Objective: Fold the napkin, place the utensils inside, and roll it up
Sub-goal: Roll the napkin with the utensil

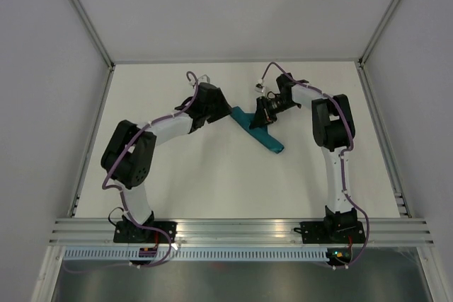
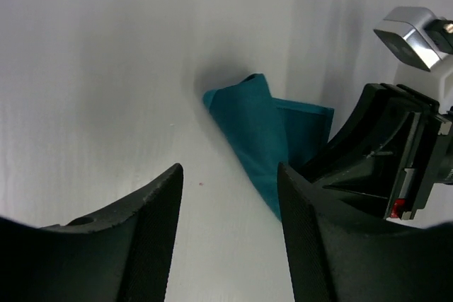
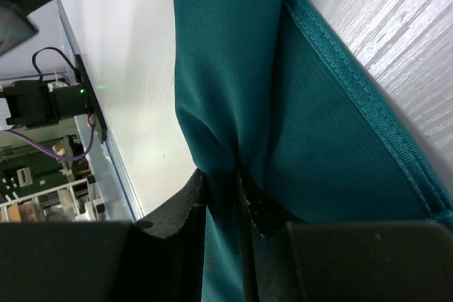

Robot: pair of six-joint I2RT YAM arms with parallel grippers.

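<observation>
Folding is looking underway: the teal-green thin cloth napkin [image 1: 272, 143] is lying as a narrow strip on the white table [image 1: 212, 182], right gripper [image 3: 223, 190] clamping it, left gripper [image 2: 230, 178] hovering open, empty; utensils unseen, rolling pending.

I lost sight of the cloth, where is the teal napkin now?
In the top view the teal napkin sits at the far middle of the table, pinched in the right pincer, the open left pincer beside its left end.

Bright, diffuse light; soft shadow left of napkin [image 2: 258, 129]; near foreground slightly blurred.
</observation>
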